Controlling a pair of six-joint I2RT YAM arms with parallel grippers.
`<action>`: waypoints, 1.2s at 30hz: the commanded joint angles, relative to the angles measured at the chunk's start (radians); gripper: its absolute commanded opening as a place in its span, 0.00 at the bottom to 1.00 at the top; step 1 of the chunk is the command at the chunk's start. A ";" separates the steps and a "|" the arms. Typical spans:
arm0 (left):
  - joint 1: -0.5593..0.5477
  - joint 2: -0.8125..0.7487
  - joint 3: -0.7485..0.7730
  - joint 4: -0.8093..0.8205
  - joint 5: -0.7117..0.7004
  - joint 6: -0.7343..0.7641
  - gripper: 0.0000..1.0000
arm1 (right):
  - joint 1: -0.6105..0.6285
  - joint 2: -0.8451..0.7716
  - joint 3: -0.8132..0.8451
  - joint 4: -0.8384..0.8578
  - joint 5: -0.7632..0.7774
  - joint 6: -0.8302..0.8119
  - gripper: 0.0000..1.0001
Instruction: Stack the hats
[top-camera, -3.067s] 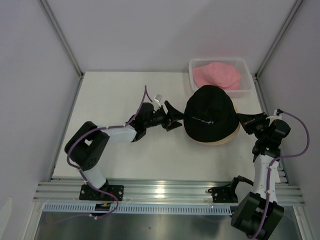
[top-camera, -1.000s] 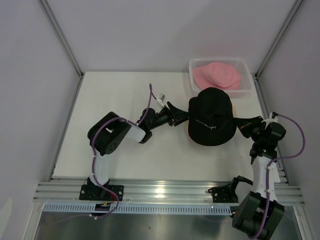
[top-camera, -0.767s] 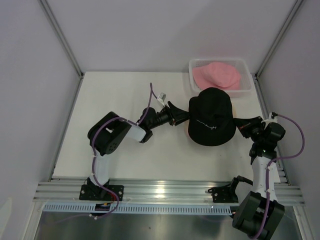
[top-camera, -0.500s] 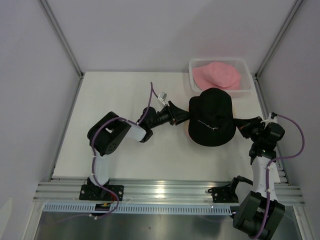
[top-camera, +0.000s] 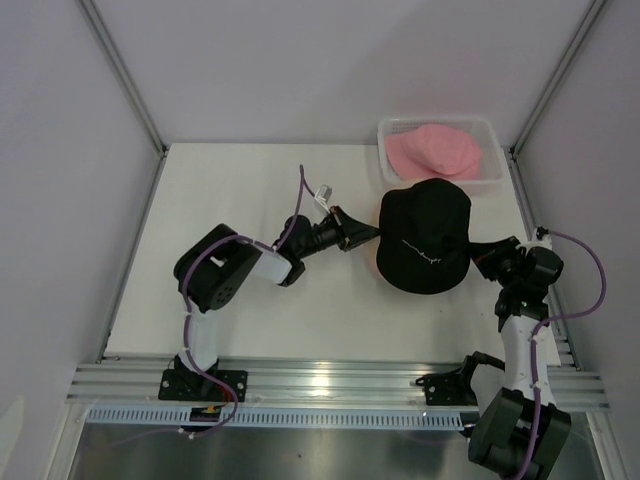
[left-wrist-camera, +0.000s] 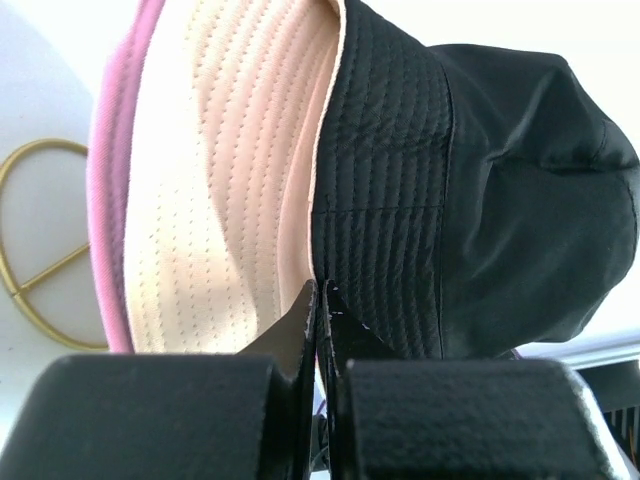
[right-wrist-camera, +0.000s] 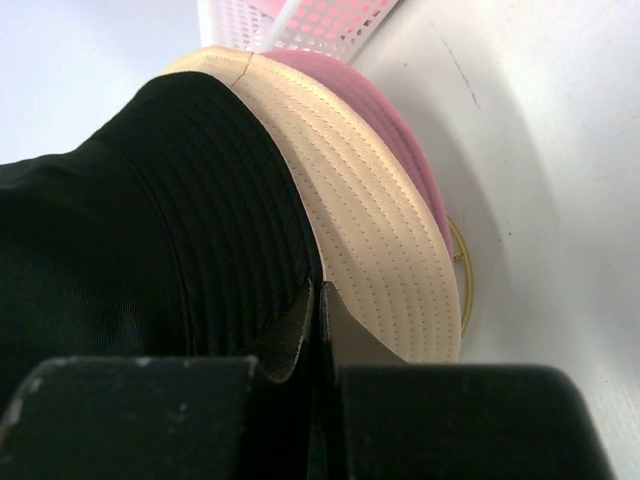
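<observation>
Top view: at centre right, black fabric bucket hat (top-camera: 425, 235) clamped by opposite brim edges with left gripper (top-camera: 372, 233) and right gripper (top-camera: 480, 256), probably to seat it squarely; crown up, long axis roughly up-down the frame.

Left wrist view: at lower centre, pinching thin on black brim, above beige stitched bucket hat (left-wrist-camera: 240, 160) and pink fabric bucket hat (left-wrist-camera: 115, 180); crown pointing right.

Right wrist view: same narrow pinch, lower centre; crown pointing left.

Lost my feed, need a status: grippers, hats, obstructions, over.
Both shut: left gripper on black hat brim, right gripper on opposite brim. Black hat over cream hat and pink hat. Second pink hat in bin. Nothing blocking.
</observation>
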 joint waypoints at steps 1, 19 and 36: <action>-0.006 -0.039 -0.030 0.391 -0.027 0.032 0.01 | 0.020 -0.020 0.003 -0.052 0.053 -0.062 0.00; 0.005 -0.220 -0.075 -0.256 -0.182 0.442 0.01 | 0.170 0.030 -0.047 -0.099 0.388 -0.212 0.00; 0.018 -0.185 0.116 -0.864 -0.287 0.465 0.01 | 0.199 0.079 0.037 -0.100 0.420 -0.200 0.00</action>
